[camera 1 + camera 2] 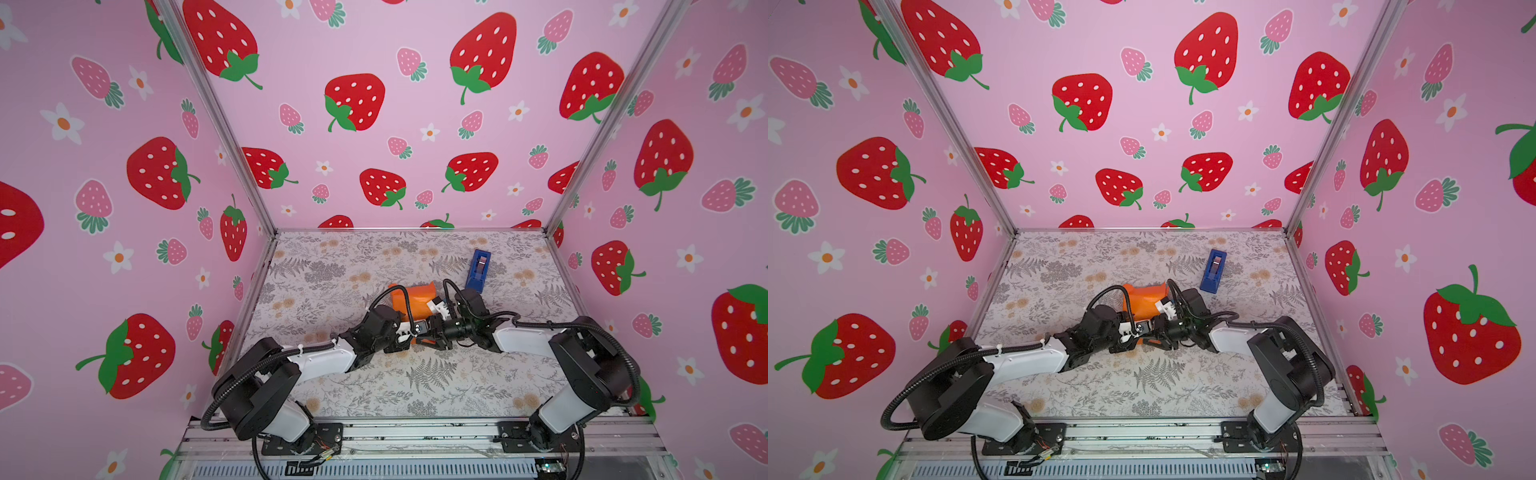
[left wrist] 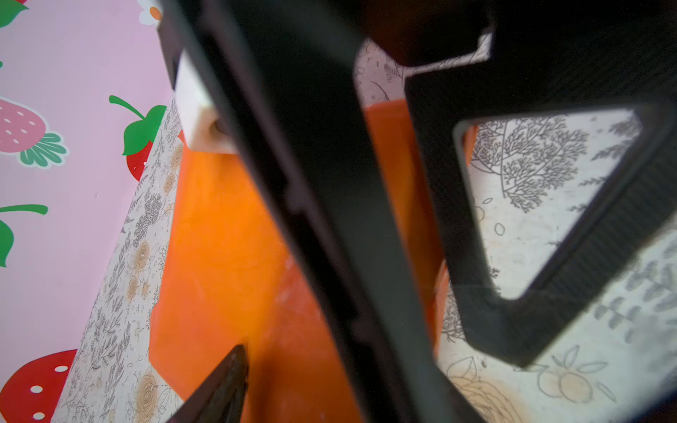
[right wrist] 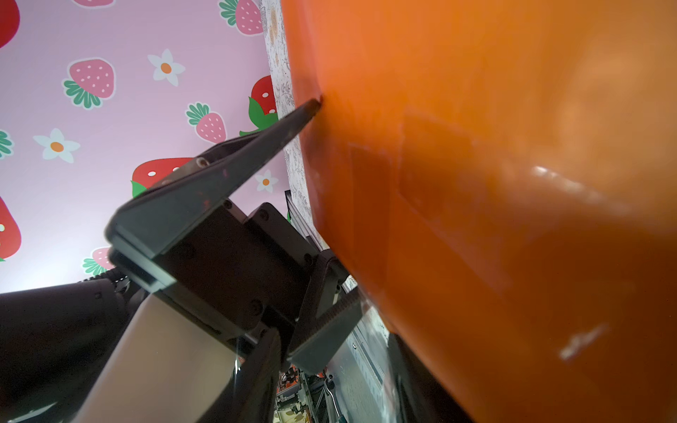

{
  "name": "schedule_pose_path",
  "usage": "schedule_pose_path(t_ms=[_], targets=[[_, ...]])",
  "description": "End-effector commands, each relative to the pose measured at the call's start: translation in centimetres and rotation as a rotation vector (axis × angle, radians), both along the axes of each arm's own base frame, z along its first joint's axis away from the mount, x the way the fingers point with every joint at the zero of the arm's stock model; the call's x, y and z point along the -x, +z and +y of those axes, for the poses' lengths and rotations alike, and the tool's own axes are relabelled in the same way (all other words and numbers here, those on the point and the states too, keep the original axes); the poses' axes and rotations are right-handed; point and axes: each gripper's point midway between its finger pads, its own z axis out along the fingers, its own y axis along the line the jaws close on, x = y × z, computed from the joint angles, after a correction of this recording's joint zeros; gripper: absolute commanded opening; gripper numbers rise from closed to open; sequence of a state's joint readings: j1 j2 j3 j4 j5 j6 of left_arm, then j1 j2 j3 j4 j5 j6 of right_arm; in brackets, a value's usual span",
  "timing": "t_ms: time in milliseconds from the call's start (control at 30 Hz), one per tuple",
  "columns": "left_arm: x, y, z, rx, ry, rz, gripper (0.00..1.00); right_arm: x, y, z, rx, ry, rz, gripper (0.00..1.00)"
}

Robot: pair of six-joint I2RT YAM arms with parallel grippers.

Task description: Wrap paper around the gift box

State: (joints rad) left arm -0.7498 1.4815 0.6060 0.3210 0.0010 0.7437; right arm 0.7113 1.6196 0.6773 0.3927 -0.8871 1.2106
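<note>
fingers (image 2: 450,219) of left gripper (image 1: 420,336) apart, paper (image 2: 219,238) betw them, grip unclear; right gripper (image 1: 438,309): 1 tip on paper, other hidden, cant tell; all near tape dispenser (image 1: 478,270).

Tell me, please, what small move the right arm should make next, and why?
Probably back the right tool slightly away from the paper. Its jaws stand apart, one fingertip just touching the orange face, and what looks like tape already lies flat there, so nothing seems left to press at that spot.
</note>
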Motion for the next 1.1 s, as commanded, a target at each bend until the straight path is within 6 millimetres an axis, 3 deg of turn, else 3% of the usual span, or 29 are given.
schedule_pose_path(t_ms=[0, 433, 767, 833, 1067], targets=[[0.5, -1.3, 0.7, -0.049, 0.004, 0.058, 0.69, -0.2, 1.4, 0.4, -0.008, -0.005, -0.025, 0.57], [0.5, -1.3, 0.7, -0.051, 0.0, 0.061, 0.69, -0.9, 2.0, -1.9, 0.133, -0.05, -0.131, 0.66], [0.5, -1.4, 0.5, -0.05, -0.004, 0.065, 0.69, -1.3, 1.2, -4.8, 0.201, -0.105, -0.168, 0.61], [0.5, -1.4, 0.5, -0.049, -0.007, 0.065, 0.68, -1.6, 1.3, -5.0, 0.208, -0.116, -0.193, 0.55], [0.6, -1.3, 0.4, -0.05, -0.011, 0.067, 0.67, -1.2, 2.4, -3.5, 0.131, -0.098, -0.226, 0.07]])
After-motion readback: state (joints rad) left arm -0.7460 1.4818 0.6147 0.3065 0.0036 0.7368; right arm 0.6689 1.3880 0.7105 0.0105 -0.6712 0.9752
